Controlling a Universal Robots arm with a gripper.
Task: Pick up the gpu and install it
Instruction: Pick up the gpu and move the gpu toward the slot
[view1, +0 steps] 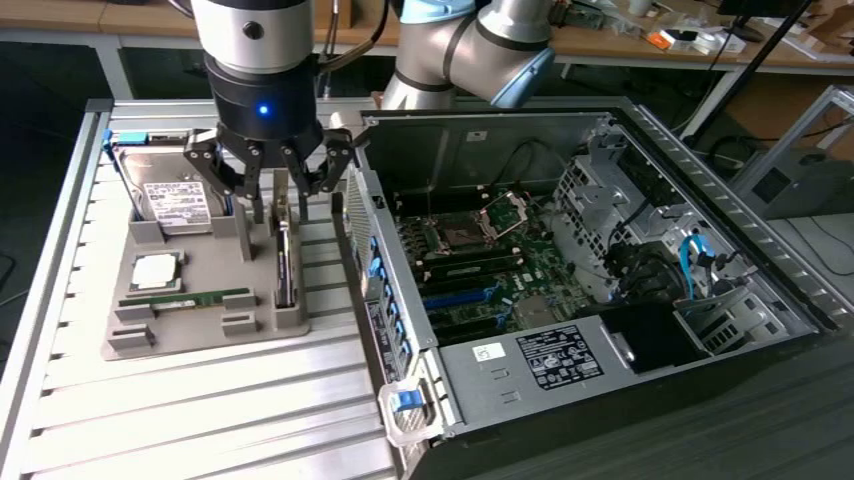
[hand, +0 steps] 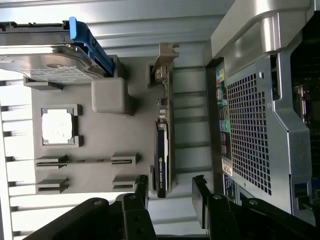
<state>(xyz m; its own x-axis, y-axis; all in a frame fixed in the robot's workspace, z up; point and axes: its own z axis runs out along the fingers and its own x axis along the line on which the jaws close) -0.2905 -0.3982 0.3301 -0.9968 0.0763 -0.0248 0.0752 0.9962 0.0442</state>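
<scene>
Slatted metal table (view1: 200, 420), grey parts tray (view1: 200, 325) flat on it, open computer case (view1: 534, 365) beside the tray

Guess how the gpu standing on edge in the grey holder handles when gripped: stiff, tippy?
Probably stiff: the gpu is a flat board with a metal bracket at one end. Likely tippy if nudged sideways, as it stands on its thin edge in the grey holder.

Matt grey plastic tray (hand: 105, 140), ribbed metal table (view1: 174, 410), gpu (hand: 162, 150) with silver metal bracket, perforated bare-metal case (hand: 250, 130)
</scene>
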